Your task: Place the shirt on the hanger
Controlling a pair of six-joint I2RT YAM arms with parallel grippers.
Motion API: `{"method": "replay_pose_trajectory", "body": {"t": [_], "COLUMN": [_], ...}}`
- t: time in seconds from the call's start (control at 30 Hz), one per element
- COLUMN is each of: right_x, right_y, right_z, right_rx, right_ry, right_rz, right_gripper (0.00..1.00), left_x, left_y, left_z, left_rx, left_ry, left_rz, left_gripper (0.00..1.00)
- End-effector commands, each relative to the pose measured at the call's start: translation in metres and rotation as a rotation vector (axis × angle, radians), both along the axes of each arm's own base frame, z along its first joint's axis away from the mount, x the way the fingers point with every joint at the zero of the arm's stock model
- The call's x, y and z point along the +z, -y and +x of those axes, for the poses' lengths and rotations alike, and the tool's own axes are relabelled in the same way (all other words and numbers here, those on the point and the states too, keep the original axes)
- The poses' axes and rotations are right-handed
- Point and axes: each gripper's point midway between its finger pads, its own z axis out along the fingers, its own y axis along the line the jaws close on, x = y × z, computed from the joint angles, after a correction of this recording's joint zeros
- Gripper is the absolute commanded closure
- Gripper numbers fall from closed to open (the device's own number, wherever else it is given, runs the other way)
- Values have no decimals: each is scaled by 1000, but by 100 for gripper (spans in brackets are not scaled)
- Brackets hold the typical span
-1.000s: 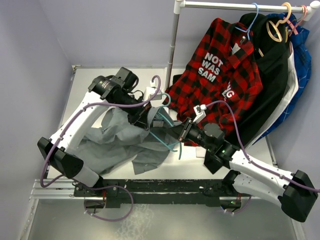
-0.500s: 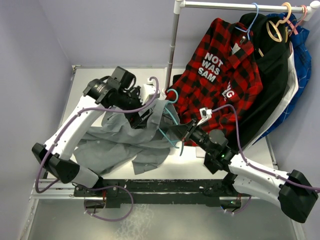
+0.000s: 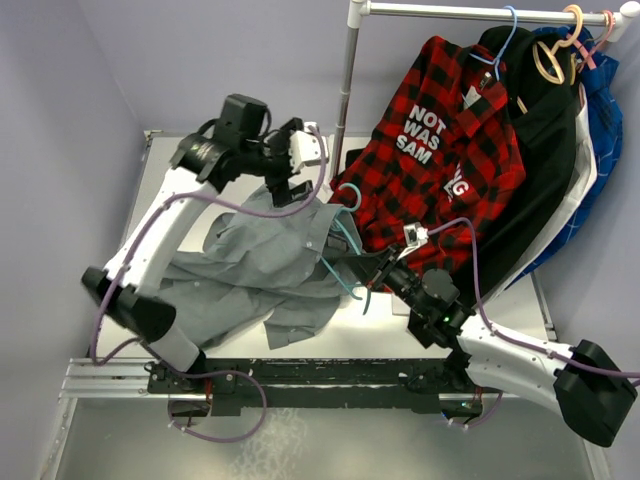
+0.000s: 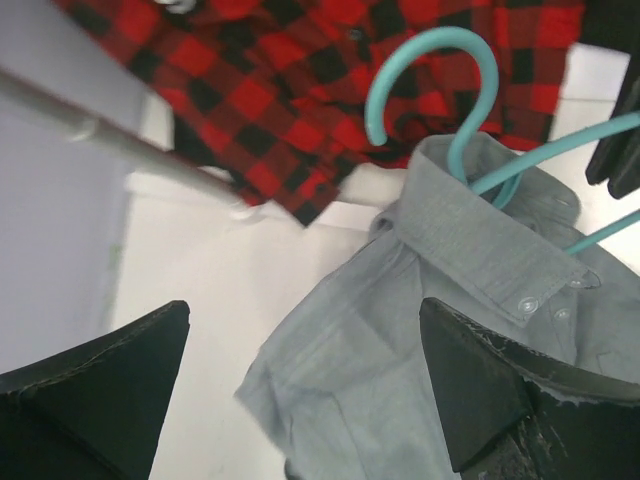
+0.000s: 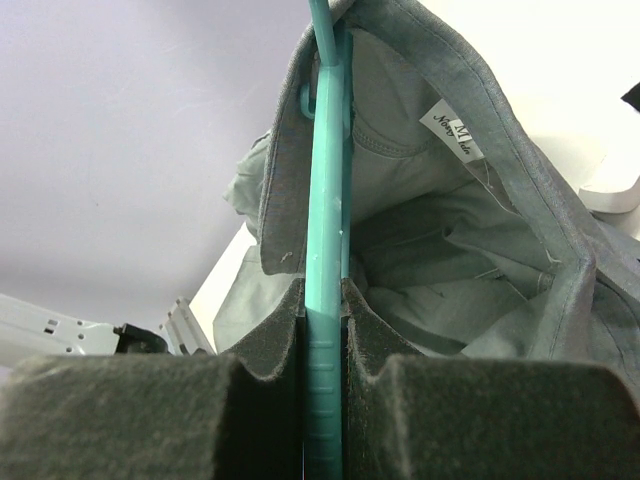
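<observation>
Right gripper (image 5: 325, 345), one, nearest: shut hard on the hanger (image 5: 326, 200), its pads pressed to either side of the flat bar. Hanger, one: thin teal plastic, judged light, stiff and smooth, so it is likely to twist or slide unless gripped squarely on the bar. Its hook (image 4: 436, 34) stands out of the collar toward the far right. Shirt (image 3: 255, 270), one: plain grey button-up, judged soft, limp and light. It lies crumpled on the table (image 3: 350, 330) left of centre, with the collar (image 4: 480, 240) raised around the hanger's neck and a white label (image 5: 456, 130) inside it. The best hold looks to be the collar band or a shoulder seam, since loose cloth elsewhere would only bunch. Left gripper (image 4: 305, 312), one: spread wide and empty, above the shirt's far edge. Far right, one garment rail (image 3: 480, 11): one red-and-black plaid shirt (image 3: 440, 150), one black garment (image 3: 540, 130), one blue garment (image 3: 605, 110). Three hanger hooks show there: light-blue, tan and pink.
</observation>
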Motion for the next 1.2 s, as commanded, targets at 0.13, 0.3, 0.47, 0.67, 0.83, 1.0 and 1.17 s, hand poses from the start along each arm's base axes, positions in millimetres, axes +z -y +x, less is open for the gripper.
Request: {"method": "replay_pose_trajectory", "body": {"t": [0.13,0.3,0.47,0.67,0.83,1.0,1.17], "right_x": [32,32,28,26,23,22,24], "right_y": [3,-1,-2,0,0,0,2], "right_z": [-3,-5,-4,-4,-3,-4,-4], "right_rx": [4,25,28,19,16,17,10], "right_ry": [121,133,131,144,142,140,148], "right_rz": [72,63,56,40,31,32,31], "right_gripper": [100,100,100,100,100,100,100], "left_x": [-27,-29,-47,-61,-54,-76,-103], "left_y": [30,29,41,51,62,70,72], "left_z": [-12,-4,-9,-30,-28,-34,-43], "left_rx": [-416,-503,-535,-561,-531,-517,-522], "left_ry": [-161,-263,-352,-442,-560,-624,-658], "left_rz": [-80,-131,-160,-155,-226,-168,-92], "left_gripper": [0,0,0,2,31,25,9]}}
